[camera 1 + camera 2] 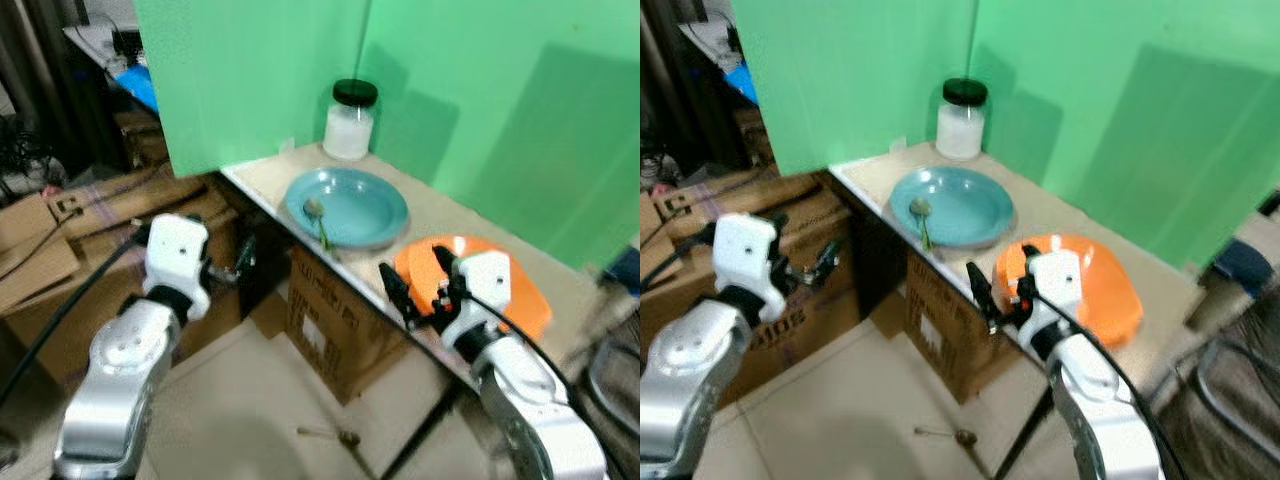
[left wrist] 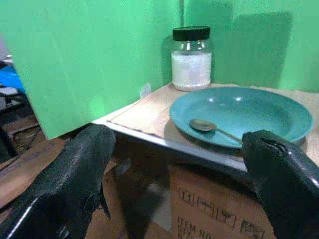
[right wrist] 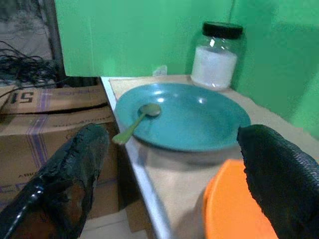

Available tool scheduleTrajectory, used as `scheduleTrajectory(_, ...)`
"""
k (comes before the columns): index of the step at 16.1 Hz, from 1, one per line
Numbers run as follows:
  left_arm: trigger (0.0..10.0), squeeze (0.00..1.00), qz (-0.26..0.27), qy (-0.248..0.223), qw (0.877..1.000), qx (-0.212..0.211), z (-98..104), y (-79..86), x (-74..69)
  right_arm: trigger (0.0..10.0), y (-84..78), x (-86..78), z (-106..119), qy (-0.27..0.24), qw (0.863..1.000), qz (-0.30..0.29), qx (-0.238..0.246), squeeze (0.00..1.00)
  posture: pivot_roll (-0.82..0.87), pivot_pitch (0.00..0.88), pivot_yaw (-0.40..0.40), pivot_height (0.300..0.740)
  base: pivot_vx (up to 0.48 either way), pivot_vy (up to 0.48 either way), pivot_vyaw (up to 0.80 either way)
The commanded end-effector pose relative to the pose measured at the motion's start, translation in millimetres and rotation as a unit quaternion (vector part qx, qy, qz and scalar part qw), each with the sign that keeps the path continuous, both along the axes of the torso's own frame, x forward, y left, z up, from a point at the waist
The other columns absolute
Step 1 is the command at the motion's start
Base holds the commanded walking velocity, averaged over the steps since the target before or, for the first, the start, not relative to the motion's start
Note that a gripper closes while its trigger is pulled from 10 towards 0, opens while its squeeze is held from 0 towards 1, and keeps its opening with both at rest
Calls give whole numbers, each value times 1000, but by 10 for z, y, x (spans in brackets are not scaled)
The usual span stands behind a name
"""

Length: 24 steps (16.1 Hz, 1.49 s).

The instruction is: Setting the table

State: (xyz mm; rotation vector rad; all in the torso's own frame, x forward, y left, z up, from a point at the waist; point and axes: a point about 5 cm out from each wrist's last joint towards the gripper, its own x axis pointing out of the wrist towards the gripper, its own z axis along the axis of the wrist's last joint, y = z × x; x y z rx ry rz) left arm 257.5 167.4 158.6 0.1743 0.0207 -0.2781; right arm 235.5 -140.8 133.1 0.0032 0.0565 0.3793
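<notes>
On the table sit a blue plate with a spoon in it and an orange plate. Both the left gripper and the right gripper have their jaws wide apart, holding nothing. The right one looks ready to reach for the orange plate next, I think

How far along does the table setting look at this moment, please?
Done: blue plate with a spoon in it, orange plate and jar on the table. In hand: nothing; left gripper and right gripper are open. Left: perhaps the second spoon on the floor.
</notes>
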Motion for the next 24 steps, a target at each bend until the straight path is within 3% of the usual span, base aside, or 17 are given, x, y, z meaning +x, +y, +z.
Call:
scheduleTrajectory(1, 10000, 0, -7, -3, 1000, 4, 20, -20, -11, 10000, -30, 8, 24, -3, 1000, 3, 3, 0, 43, 0, -64, 740, 390, 0, 800)
scheduleTrajectory(4, 10000, 0, -17, 2, 1000, 6, 11, -29, -19, 10000, -62, 57, 71, -5, 1000, 3, -13, 0, 42, 0, -63, 740, 246, 0, 0)
scheduleTrajectory(8, 10000, 0, -50, 11, 998, 21, -12, -56, -48, 10000, 61, 219, 319, -21, 999, 33, -20, 0, 43, 0, -63, 740, 0, 0, 0)
scheduleTrajectory(10, 10000, 0, -77, 16, 996, 30, -22, -63, -76, 10000, 171, 381, 307, 28, 998, 46, -19, 0, 40, 0, -65, 740, 0, 0, 0)
scheduleTrajectory(11, 10000, 0, -90, 18, 995, 38, -28, -53, -87, 10000, 248, 482, 302, 60, 997, 58, -2, 71, 36, 0, -64, 740, 0, 0, 0)
scheduleTrajectory(12, 10000, 0, -95, 18, 994, 41, -30, -50, -90, 10000, 274, 517, 308, 67, 996, 61, 2, 1000, 36, 0, -64, 740, 0, 0, 0)
scheduleTrajectory(14, 10000, 0, -121, 29, 991, 54, -37, -23, -104, 10000, 396, 715, 281, 110, 992, 61, 5, 1000, 33, 0, -68, 740, 0, 0, 0)
scheduleTrajectory(15, 10000, 0, -158, 47, 983, 74, -70, 16, -150, 10000, 533, 918, 198, 149, 987, 50, -13, 1000, 36, 0, -79, 740, 0, 0, 0)
scheduleTrajectory(16, 10000, 0, -167, 53, 981, 81, -82, 30, -171, 10000, 576, 958, 172, 158, 986, 52, -19, 1000, 36, 0, -79, 740, 0, 0, 0)
scheduleTrajectory(17, 10000, 0, -183, 66, 977, 84, -99, 63, -220, 10000, 652, 1038, 136, 169, 984, 50, -35, 541, 40, 0, -86, 740, 0, 0, 0)
scheduleTrajectory(18, 10000, 0, -192, 74, 975, 88, -108, 91, -264, 10000, 708, 1085, 103, 186, 980, 48, -45, 0, 44, 0, -91, 740, 0, 0, 0)
scheduleTrajectory(20, 10000, 0, -208, 87, 971, 84, -119, 105, -333, 10000, 779, 1187, 52, 214, 975, 24, -58, 0, 49, 0, -99, 740, 0, 0, 0)
scheduleTrajectory(24, 10000, 0, -265, 106, 957, 57, -111, 39, -463, 10000, 833, 1328, 57, 226, 973, -23, -33, 0, 51, 0, -102, 740, 0, 0, 0)
